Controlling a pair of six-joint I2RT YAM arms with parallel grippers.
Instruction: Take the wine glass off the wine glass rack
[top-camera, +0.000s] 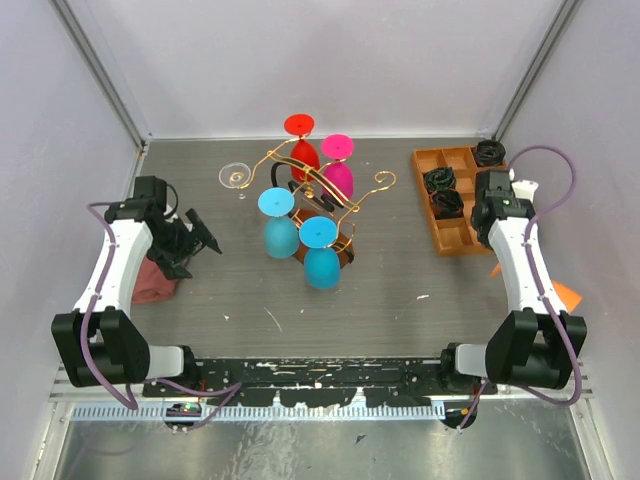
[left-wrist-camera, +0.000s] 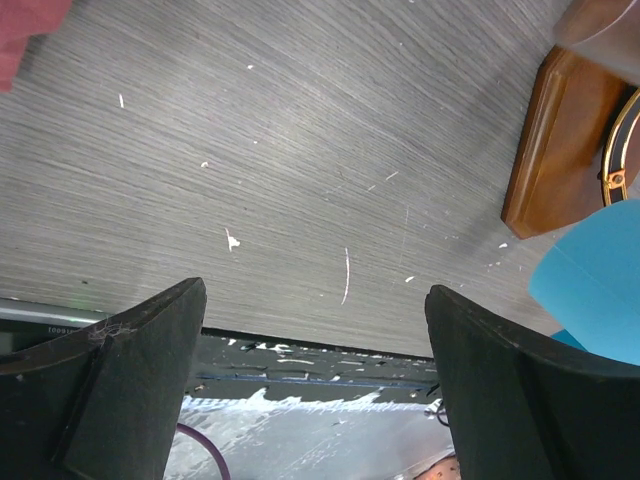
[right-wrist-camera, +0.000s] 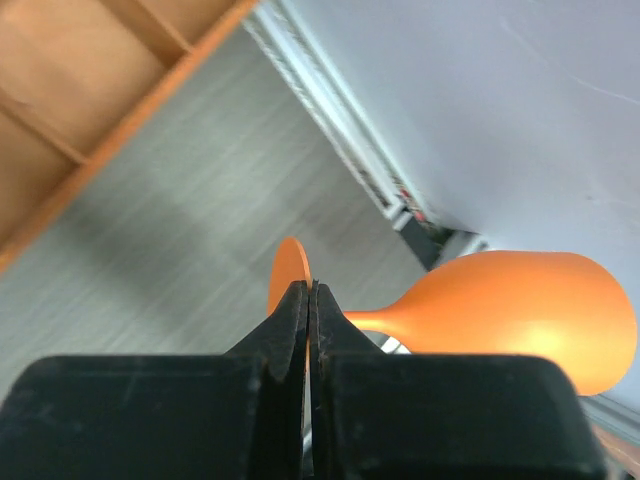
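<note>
Gold-wire wine glass rack (top-camera: 345, 208) mid-table, four inverted wine glasses (top-camera: 320, 262) on it, red, pink, two blue, one clear glass (top-camera: 236, 176) leftward, one orange glass (right-wrist-camera: 500, 310) in right gripper (right-wrist-camera: 308, 290), jaws closed on its stem, left gripper (left-wrist-camera: 315, 290), jaws wide apart

The grey wood-grain tabletop (left-wrist-camera: 300, 150) looks matt and is flecked with white scuffs. The wine glass rack (left-wrist-camera: 555, 140) pairs shiny gold metal wire with a smooth, lacquered brown wooden base. The orange balloon-shaped wine glass (right-wrist-camera: 510, 315) has a smooth satin sheen, like plastic. The dark red cloth (top-camera: 155, 280) looks soft and dull.
</note>
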